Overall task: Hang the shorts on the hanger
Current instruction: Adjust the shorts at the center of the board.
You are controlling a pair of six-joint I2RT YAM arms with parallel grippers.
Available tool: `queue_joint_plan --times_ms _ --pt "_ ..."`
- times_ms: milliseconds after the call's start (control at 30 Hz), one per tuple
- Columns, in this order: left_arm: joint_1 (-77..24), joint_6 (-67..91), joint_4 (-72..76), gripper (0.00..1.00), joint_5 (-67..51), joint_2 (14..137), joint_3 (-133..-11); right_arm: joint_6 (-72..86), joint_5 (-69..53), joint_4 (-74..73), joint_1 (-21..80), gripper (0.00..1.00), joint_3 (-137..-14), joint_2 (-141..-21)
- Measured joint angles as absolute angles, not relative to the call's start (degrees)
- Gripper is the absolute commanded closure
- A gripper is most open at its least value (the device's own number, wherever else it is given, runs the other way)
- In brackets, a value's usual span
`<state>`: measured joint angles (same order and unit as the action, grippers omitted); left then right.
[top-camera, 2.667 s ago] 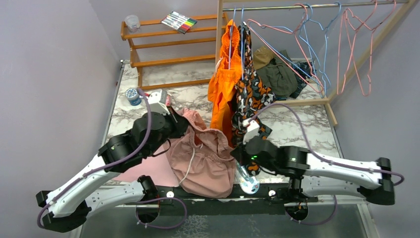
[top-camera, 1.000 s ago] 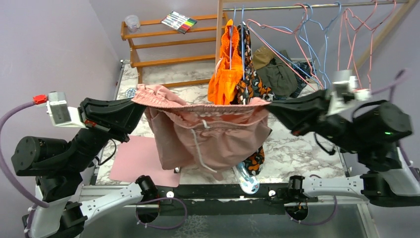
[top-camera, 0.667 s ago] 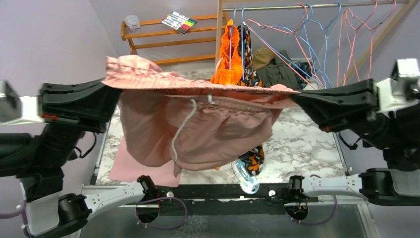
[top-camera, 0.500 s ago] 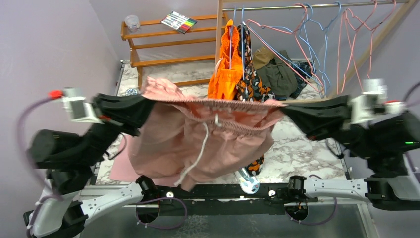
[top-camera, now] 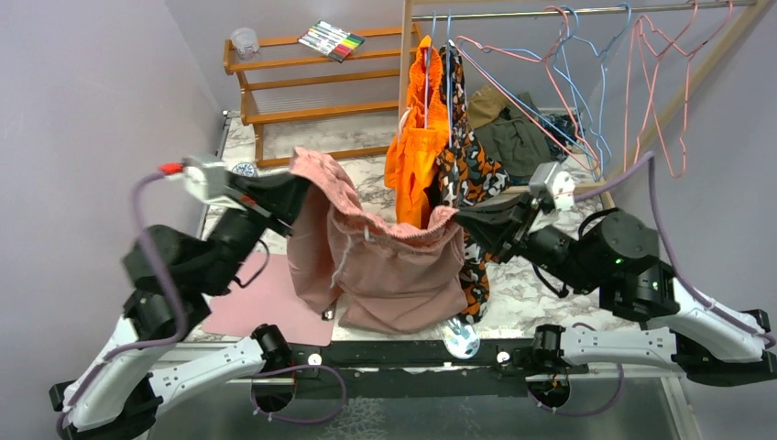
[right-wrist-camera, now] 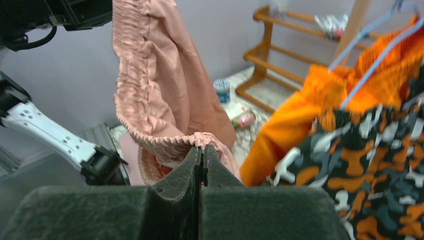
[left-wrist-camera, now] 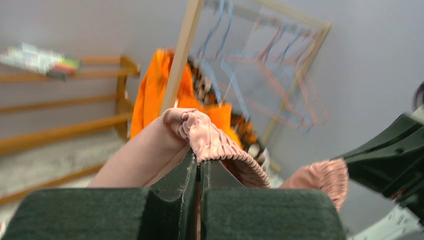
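We see the shorts (top-camera: 403, 275) as soft matt cloth, wrinkled; the counter (top-camera: 366, 137) as smooth veined marble; the shelf (top-camera: 275, 41) as varnished wood.

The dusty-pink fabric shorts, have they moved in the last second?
Yes. The shorts dropped and bunched inward: their waistband, earlier stretched past the wooden shelf rack's left post, now sags right of it.

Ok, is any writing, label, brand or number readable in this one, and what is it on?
No text can be read in any view.
Print on the marker pack: too small to read.
Blue label on the can: blurred, unreadable.
The bottle: no legible label.
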<state>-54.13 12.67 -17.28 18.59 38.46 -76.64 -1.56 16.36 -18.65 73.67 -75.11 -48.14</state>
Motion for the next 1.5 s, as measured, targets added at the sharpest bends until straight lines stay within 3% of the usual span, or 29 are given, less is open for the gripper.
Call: queue_joint_plan --times_ms 200,433,733,867,1033,1200,1500 --pt "-54.1 19.9 -22.2 1.00 19.0 32.7 -57.5 4.6 20.6 -22.7 73.7 0.99 -62.4 -41.8" --pt "-54.1 30.2 -27.4 1.00 19.1 26.5 -45.1 14.7 23.0 -31.6 73.6 0.99 -54.3 -34.8" --pt "-54.1 36.1 -38.2 1.00 24.5 34.8 -48.2 20.0 24.6 -36.4 73.6 0.99 -53.5 -36.6" --pt "-54.1 31.7 -40.8 1.00 23.4 39.2 -61.3 15.5 22.1 -38.2 73.7 0.99 -64.4 -40.5" --pt "-54.1 26.5 -28.6 1.00 16.7 34.2 -72.0 11.5 15.2 -31.5 73.6 0.99 -74.3 -37.5" --pt "-54.4 28.4 -23.5 1.00 14.7 25.3 -63.2 12.7 16.5 -28.0 73.7 0.99 -67.7 -34.4" --pt "-54.4 39.6 -36.8 1.00 17.8 32.1 -43.8 23.9 28.9 -38.7 73.7 0.99 -49.3 -42.2"
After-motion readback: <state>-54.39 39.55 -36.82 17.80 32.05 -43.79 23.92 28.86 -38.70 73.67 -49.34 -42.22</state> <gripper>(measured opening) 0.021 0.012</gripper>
